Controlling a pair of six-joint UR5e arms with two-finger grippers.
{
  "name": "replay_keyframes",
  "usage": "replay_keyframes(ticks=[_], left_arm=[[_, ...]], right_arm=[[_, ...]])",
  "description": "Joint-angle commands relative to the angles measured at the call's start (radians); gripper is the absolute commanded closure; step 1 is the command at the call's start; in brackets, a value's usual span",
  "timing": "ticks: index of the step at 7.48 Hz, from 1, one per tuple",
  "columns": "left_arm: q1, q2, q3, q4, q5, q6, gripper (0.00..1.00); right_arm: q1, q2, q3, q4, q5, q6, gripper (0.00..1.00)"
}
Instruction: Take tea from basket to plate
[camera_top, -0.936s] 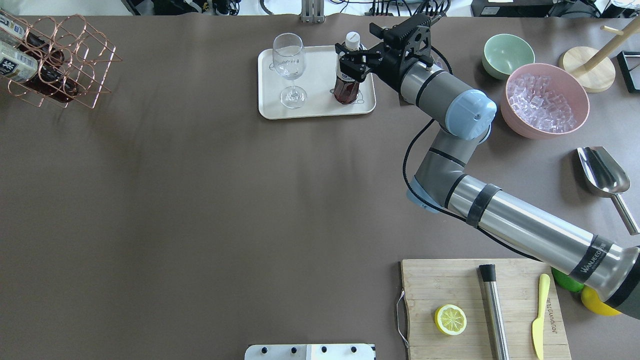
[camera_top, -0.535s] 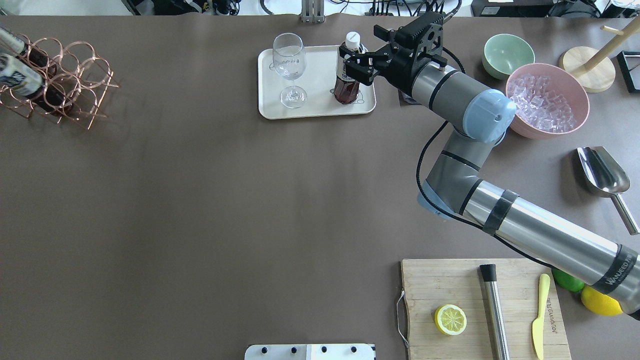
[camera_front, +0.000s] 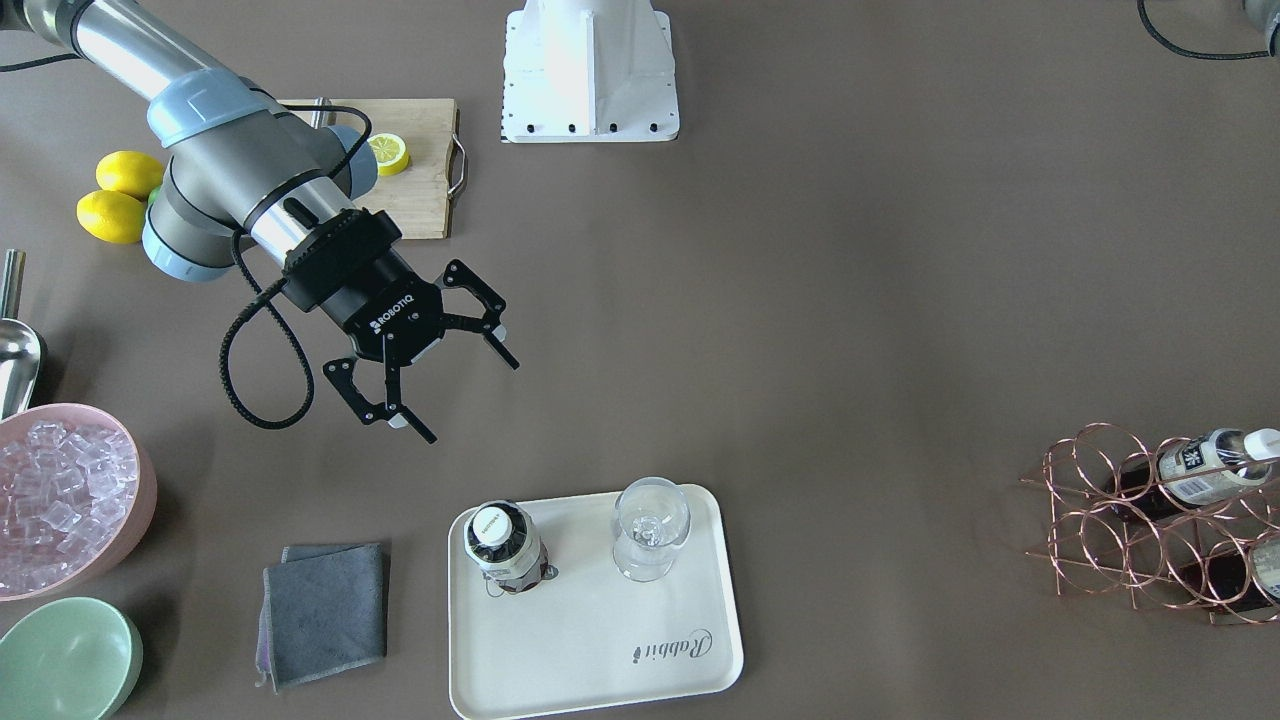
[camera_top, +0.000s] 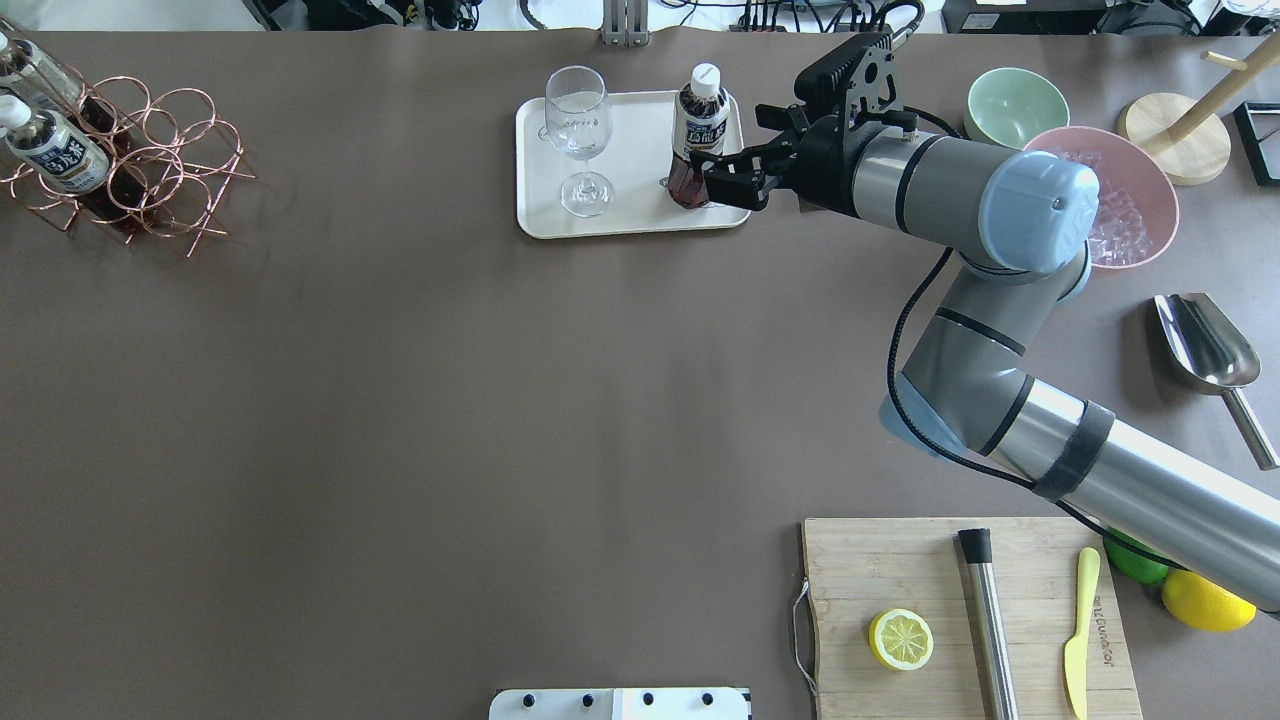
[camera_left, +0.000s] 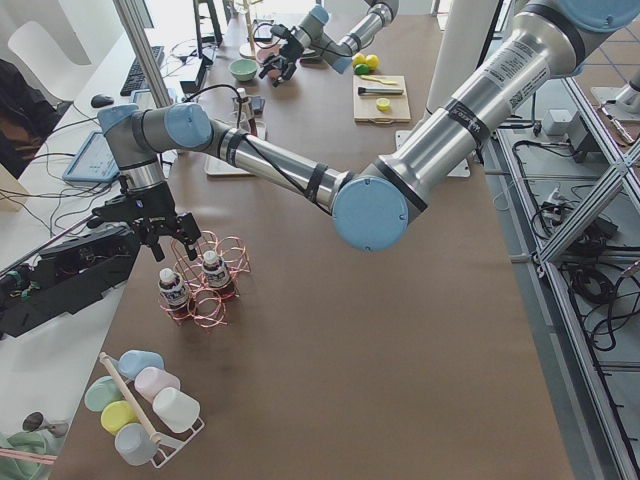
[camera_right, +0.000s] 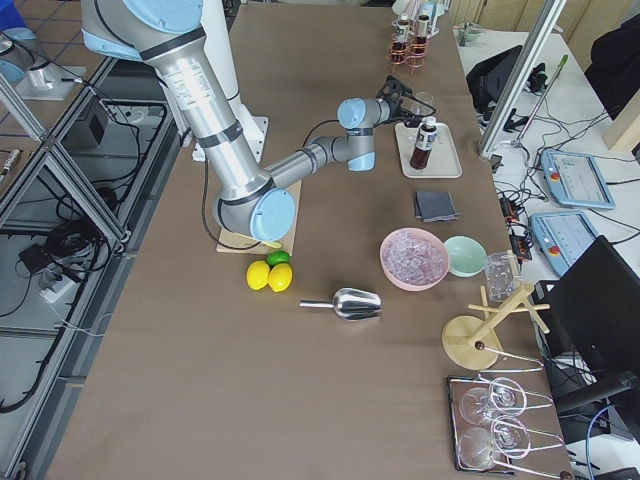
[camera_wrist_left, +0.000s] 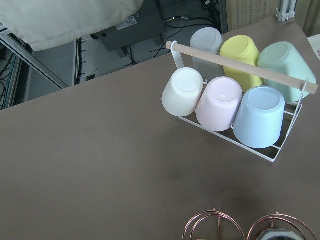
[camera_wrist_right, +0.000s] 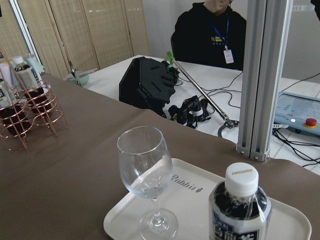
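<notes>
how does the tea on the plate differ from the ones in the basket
The tea stands free on the plate beside a wine glass; the two basket bottles sit in wire rings of the basket. The tea is alone; the basket bottles are a pair. All have white caps and dark liquid.

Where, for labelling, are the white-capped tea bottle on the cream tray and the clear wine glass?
White-capped plastic tea bottle (camera_top: 699, 130): overhead view, on its label.
Clear stemmed wine glass (camera_top: 578, 115): overhead view, on its bowl.
</notes>
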Motion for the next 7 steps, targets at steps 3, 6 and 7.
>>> replay_keyframes(ticks=[3, 6, 7], left_arm=[[-0.122, 0.156, -0.260, 0.141, -0.132, 0.329, 0.01], [-0.202, 0.613, -0.831, 0.251, -0.300, 0.828, 0.01], [-0.208, 0.684, -0.838, 0.208, -0.305, 0.998, 0.01]], right_arm=[[0.001, -0.117, 0.341, -0.712, 0.373, -0.016, 0.00], [0.077, -0.232, 0.382, -1.104, 0.543, -0.149, 0.00], [0.086, -0.248, 0.394, -1.221, 0.543, -0.149, 0.00]])
